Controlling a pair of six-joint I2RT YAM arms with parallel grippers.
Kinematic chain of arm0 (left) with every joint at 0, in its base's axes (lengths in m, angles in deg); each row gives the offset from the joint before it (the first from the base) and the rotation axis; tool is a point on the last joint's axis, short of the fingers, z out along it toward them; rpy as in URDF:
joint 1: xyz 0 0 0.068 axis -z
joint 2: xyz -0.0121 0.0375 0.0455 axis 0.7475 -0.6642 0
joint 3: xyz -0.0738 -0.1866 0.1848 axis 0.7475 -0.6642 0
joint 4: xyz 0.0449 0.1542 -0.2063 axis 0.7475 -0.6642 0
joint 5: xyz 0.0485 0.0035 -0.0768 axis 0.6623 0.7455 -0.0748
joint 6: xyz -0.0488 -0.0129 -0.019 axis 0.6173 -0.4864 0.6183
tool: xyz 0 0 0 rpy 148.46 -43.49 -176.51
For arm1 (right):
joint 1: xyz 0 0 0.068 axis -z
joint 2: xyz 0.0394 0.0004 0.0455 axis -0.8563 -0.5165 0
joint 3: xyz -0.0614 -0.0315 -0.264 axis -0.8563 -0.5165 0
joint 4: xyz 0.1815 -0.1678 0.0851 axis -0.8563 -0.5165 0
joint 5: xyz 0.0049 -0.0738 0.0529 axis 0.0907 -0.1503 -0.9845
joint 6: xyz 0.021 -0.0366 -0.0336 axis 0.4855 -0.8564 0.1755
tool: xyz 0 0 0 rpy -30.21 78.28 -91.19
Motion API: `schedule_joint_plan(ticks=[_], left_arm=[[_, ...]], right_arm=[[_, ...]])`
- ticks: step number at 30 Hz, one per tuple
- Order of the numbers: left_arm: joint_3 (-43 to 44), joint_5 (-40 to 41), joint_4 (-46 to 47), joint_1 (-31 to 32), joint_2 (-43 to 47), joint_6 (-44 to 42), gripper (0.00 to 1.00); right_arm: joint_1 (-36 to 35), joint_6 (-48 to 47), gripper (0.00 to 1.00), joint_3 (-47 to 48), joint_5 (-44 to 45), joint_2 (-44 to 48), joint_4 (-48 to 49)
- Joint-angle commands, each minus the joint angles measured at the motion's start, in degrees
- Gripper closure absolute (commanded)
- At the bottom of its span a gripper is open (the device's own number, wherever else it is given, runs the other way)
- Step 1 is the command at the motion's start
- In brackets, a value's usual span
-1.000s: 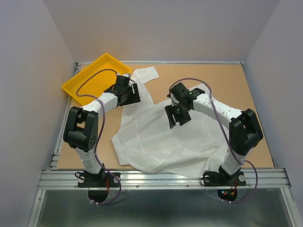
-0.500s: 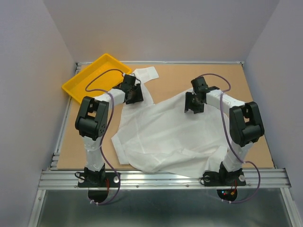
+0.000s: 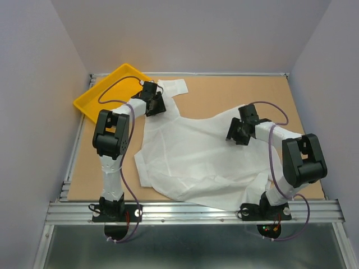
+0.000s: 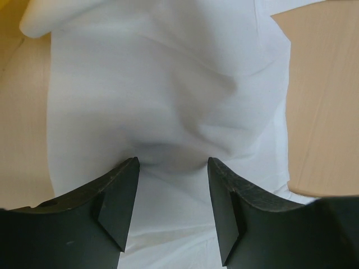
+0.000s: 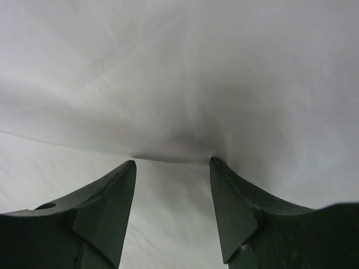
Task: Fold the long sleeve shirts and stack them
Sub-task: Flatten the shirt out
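Left end effector (image 4: 173, 163) and right end effector (image 5: 173, 162) both stand released, fingers apart, tips pressed down into the white shirt (image 3: 190, 159), with cloth puckering between them. The shirt lies spread and rumpled across the counter (image 3: 263, 89), its far left part near the yellow tray (image 3: 104, 95).
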Motion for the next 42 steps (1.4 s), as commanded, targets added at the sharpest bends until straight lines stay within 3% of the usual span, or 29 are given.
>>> schedule_joint_plan(ticks=[1, 6, 7, 10, 17, 23, 33, 42], left_arm=[[2.85, 2.01, -4.69, -0.32, -0.85, -0.78, 0.35], [3.65, 1.83, -4.07, 1.87, 5.03, -3.85, 0.19], [2.69, 2.7, -4.07, 2.66, 8.18, -4.72, 0.12], [-2.04, 2.97, -4.6, 5.3, 13.46, -4.38, 0.04], [-18.57, 2.72, -9.69, 8.47, 25.94, -0.43, 0.05], [-28.68, 0.78, -9.26, 8.56, 28.69, 0.37, 0.13], [-30.28, -0.63, -8.38, 8.65, 23.33, -0.6, 0.2], [-17.73, 4.55, -10.22, 8.29, 10.59, -3.15, 0.2]], right_arm=[[1.06, 1.77, 0.38, -5.5, 0.41, 1.91, -7.29], [1.06, -3.84, 0.36, 0.54, 0.06, 6.93, -7.38], [1.06, -4.64, 0.36, 1.86, 0.06, 7.37, -7.55], [1.06, -7.19, 0.35, 7.23, 1.11, 6.68, -7.55], [1.32, -7.29, 0.39, 18.3, 10.94, -2.36, -7.46], [1.76, -6.41, 0.48, 25.86, 11.4, -10.28, -5.98], [3.61, -3.77, 0.55, 29.21, 12.19, -20.56, -1.4], [11.95, 0.97, 0.55, 29.74, 10.96, -26.02, 0.71]])
